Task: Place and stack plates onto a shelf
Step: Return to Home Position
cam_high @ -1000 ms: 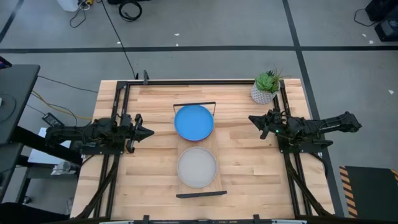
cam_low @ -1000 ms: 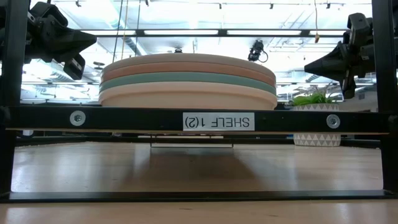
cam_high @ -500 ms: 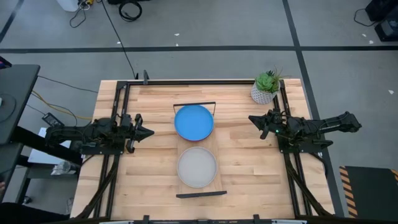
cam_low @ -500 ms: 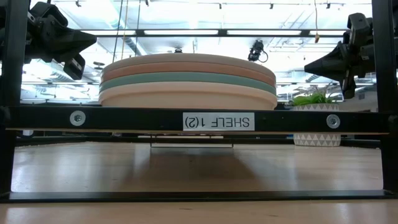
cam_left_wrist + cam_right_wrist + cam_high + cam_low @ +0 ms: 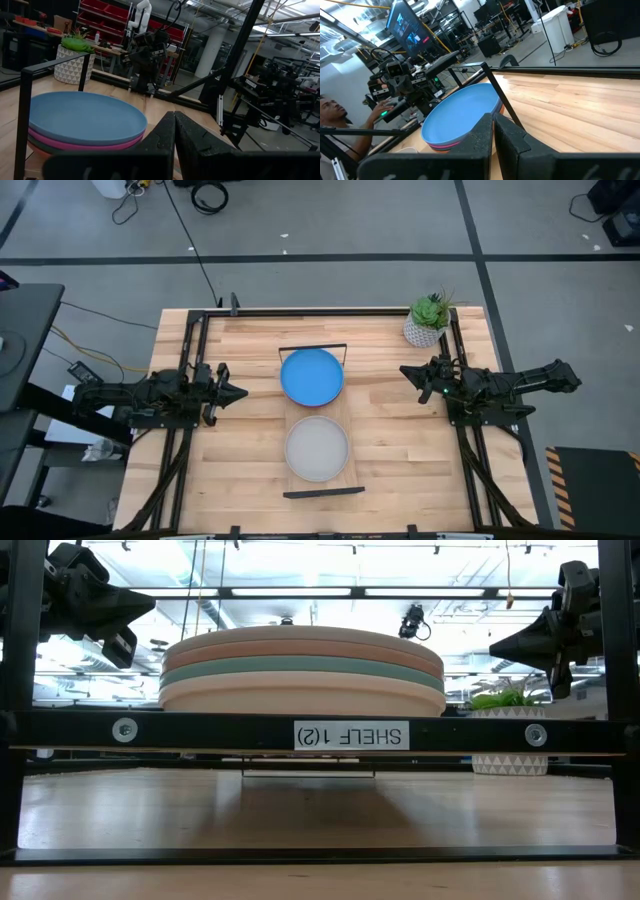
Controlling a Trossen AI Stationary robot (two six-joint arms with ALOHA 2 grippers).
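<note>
On the pale-wood shelf (image 5: 347,412) in the table's middle the plates rest flat in two stacks. The far stack (image 5: 312,376) has a blue plate on top, with pink under it in the left wrist view (image 5: 85,120) and the right wrist view (image 5: 462,116). The near stack (image 5: 317,448) has a grey top; the low view shows its edges in tan, orange, teal and cream (image 5: 303,670). My left gripper (image 5: 240,392) (image 5: 174,122) hovers shut left of the shelf. My right gripper (image 5: 405,371) (image 5: 492,124) hovers shut right of it. Both are above the table.
A white pot with a green plant (image 5: 428,322) stands at the table's far right corner. Black wire frames (image 5: 323,493) close the shelf's short ends, and black rails (image 5: 187,430) run along the table's sides. A person (image 5: 332,112) shows beyond the table's left side.
</note>
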